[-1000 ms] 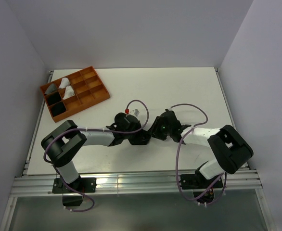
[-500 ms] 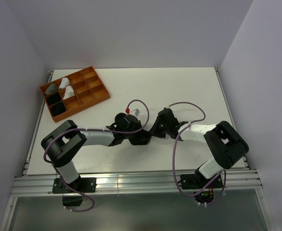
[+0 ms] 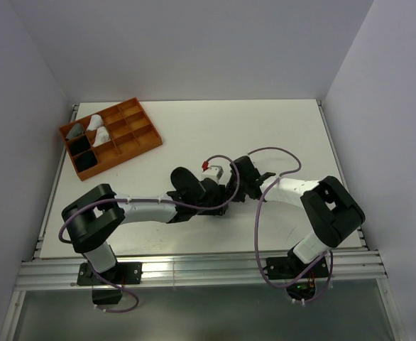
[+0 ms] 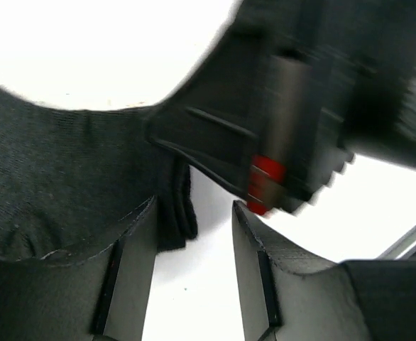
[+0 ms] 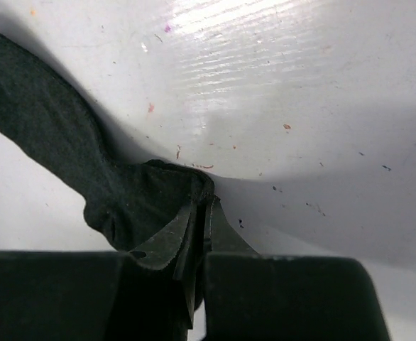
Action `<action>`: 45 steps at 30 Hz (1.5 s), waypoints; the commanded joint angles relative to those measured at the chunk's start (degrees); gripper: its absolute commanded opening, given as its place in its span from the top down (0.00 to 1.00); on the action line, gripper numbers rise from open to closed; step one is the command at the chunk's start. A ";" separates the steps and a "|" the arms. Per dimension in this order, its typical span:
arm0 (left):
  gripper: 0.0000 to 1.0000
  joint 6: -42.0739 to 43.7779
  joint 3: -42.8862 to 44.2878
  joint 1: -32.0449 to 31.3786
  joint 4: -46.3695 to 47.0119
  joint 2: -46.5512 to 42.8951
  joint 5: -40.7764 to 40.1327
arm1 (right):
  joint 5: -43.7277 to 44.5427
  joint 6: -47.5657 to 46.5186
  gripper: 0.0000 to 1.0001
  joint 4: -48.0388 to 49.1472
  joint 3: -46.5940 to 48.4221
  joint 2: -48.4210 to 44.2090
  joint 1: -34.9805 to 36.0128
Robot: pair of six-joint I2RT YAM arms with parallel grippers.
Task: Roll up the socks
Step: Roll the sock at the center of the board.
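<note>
Two tools meet near the middle of the surface [image 3: 279, 128], both at one black sock [image 5: 48, 131] that lies flat there with its long end trailing away. The right tool [image 5: 202, 213] is closed, pinching a bunched edge of the sock just above the surface. The left tool [image 4: 192, 224] has its jaws apart and grips nothing; the sock lies beside its left finger, with a small fold poking into the gap. To roll well, the right pinch likely needs to stay firm and low and turn the bunched edge over the flat part, so the roll starts tight. The left tool would best press or hold the loose length so it does not drag along. They work very close together, so a bump is the main risk. The tray [image 3: 143, 145], well apart at the far left, already holds some rolls.
</note>
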 commanded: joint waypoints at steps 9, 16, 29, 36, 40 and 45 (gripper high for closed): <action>0.56 12.52 4.55 -8.49 -1.38 1.09 -21.26 | -0.04 -0.28 1.00 -3.34 3.50 1.85 0.41; 0.58 13.93 6.49 -10.96 -4.45 4.78 -27.60 | -0.74 -0.02 1.00 -3.43 4.12 2.11 0.41; 0.73 11.55 9.83 -12.72 -10.78 10.15 -32.36 | -2.14 0.42 1.00 -2.72 3.77 2.46 0.32; 1.00 9.80 9.75 -12.54 -11.75 8.57 -31.14 | -5.04 1.03 0.98 1.05 2.71 1.23 0.06; 1.00 7.43 9.22 -11.84 -12.36 6.90 -28.06 | -7.32 2.27 0.91 5.09 0.34 -0.35 -0.64; 1.00 1.82 6.76 -8.68 -12.55 3.13 -21.91 | -8.91 2.71 0.77 10.80 -1.68 -5.35 -1.52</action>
